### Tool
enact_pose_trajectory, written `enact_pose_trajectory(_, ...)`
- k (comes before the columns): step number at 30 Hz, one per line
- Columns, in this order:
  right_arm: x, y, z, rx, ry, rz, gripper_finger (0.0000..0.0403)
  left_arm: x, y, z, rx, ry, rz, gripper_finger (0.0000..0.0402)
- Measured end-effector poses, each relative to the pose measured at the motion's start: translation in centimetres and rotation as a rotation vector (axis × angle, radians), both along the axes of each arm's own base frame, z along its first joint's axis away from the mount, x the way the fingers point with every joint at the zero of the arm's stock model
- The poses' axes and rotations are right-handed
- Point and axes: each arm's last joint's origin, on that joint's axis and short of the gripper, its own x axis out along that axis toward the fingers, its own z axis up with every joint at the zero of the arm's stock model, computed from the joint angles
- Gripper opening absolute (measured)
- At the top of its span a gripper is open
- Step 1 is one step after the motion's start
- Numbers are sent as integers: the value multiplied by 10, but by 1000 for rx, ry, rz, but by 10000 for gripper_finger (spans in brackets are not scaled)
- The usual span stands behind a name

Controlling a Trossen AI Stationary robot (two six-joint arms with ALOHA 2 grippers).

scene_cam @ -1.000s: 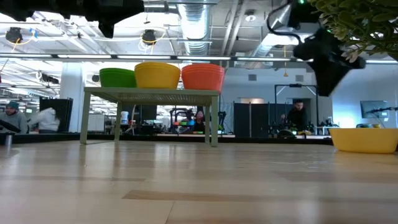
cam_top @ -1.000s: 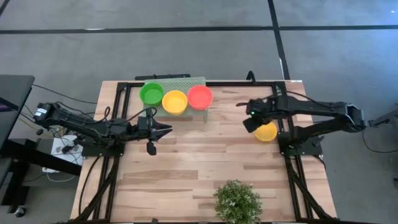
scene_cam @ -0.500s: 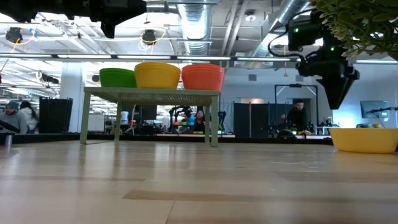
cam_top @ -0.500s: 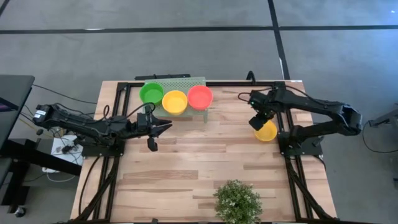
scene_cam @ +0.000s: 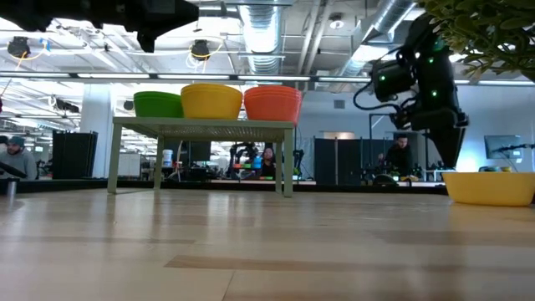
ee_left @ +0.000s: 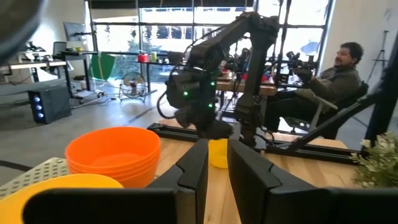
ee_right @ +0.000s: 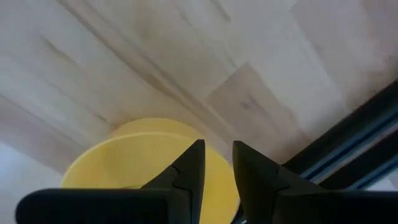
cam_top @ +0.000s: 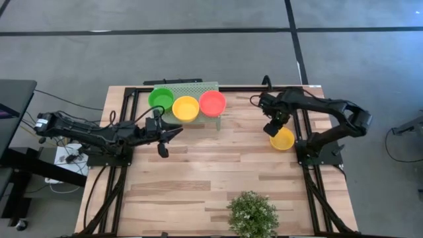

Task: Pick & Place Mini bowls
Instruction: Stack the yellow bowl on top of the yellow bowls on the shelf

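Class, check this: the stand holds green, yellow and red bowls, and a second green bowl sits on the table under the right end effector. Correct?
Not quite. The bowl under the right end effector is yellow, as the high view shows. The stand part is right.

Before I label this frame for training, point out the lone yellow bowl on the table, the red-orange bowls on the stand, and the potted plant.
lone yellow bowl [cam_top: 283, 139]: high view, inside bottom.
red-orange bowls [cam_top: 212, 102]: high view, inside of top bowl.
potted plant [cam_top: 252, 213]: high view, middle of foliage.

I'm looking past the table into a big workshop: ducts [scene_cam: 263, 29] and lamps [scene_cam: 199, 50] are hanging overhead, daylight is coming through tall windows [ee_left: 155, 31], and a person [ee_left: 323, 81] is sitting on a chair. Grey floor [cam_top: 198, 53] is showing around.
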Motion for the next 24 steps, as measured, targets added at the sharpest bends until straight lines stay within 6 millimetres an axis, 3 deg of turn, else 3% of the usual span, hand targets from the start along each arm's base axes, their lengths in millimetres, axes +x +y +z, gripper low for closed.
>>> enact_pose_trajectory(17,2,-4,-4,58,26,74,77,1,8,0,0,-1,42,62)
enact_pose_trajectory(24,2,-10,-19,101,56,81,77,1,8,0,0,-1,42,62)
